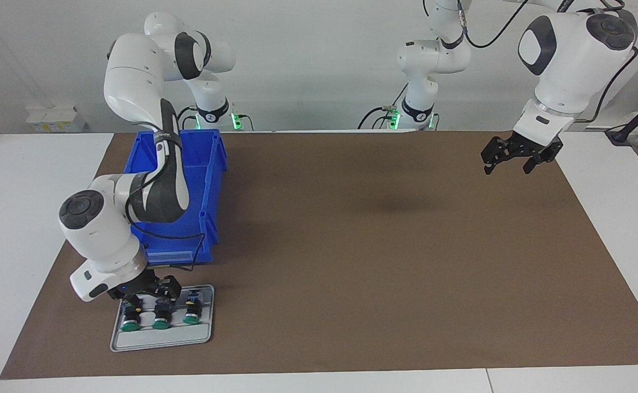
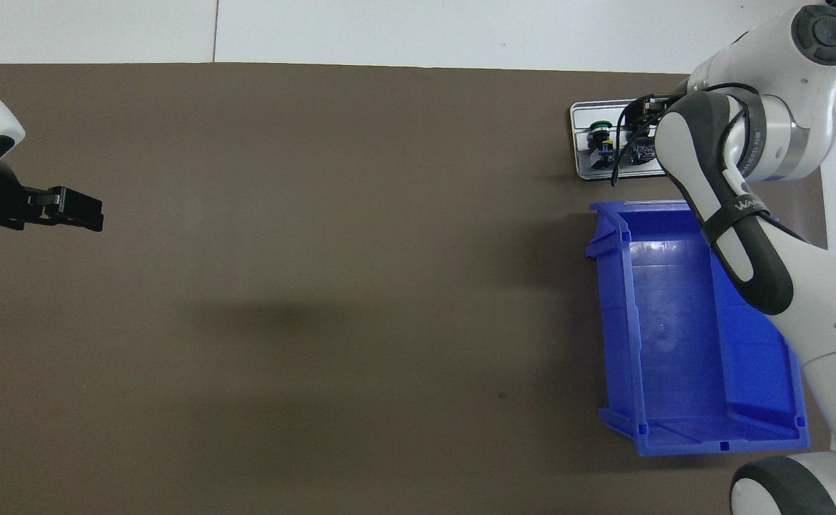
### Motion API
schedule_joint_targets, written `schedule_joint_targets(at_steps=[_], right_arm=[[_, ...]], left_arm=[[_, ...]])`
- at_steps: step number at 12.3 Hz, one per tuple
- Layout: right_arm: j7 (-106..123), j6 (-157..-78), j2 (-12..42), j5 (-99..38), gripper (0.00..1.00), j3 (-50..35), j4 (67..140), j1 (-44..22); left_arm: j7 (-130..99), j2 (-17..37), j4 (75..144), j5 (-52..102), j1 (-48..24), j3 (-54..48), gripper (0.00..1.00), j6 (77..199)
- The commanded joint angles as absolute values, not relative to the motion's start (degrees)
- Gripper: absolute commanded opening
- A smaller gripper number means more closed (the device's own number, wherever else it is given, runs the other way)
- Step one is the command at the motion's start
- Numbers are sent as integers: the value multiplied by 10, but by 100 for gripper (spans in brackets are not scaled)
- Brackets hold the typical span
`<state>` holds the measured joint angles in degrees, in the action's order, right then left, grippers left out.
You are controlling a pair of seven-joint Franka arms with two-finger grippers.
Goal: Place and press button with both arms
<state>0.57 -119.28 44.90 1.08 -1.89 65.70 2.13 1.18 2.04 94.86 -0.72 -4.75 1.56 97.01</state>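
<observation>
Three green-capped buttons lie side by side in a grey tray (image 1: 160, 339) at the right arm's end of the table: one (image 1: 129, 323) at the tray's outer end, one (image 1: 160, 320) in the middle, and one (image 1: 191, 316) toward the table's middle. My right gripper (image 1: 145, 299) is low over the rear ends of the outer and middle buttons. In the overhead view the right arm hides part of the tray (image 2: 581, 146); one button (image 2: 600, 129) shows beside the gripper (image 2: 643, 111). My left gripper (image 1: 508, 166) hangs open and empty, high over the left arm's end of the mat (image 2: 78, 211).
An empty blue bin (image 1: 209, 180) stands on the brown mat (image 1: 379, 245) just nearer to the robots than the tray, under the right arm's forearm; it also shows in the overhead view (image 2: 675, 322). White table surrounds the mat.
</observation>
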Motion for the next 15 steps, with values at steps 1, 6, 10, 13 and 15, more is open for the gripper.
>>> schedule_joint_targets(at_steps=[1, 6, 10, 13, 15], right_arm=[[38, -1207, 477, 5, 92, -33, 633, 36], [66, -1217, 485, 3, 89, -33, 642, 47], [66, -1244, 484, 0, 85, -33, 664, 46], [65, -1256, 481, -9, 80, -33, 682, 44], [62, -1263, 478, -17, 80, -33, 691, 43]], left_arm=[[8, 7, 962, -10, -42, 13, 100, 973], [8, 7, 962, -10, -42, 13, 100, 973], [8, 4, 962, -10, -42, 13, 100, 973], [8, 4, 962, -10, -42, 13, 100, 973], [8, 4, 962, -10, -43, 13, 100, 973]])
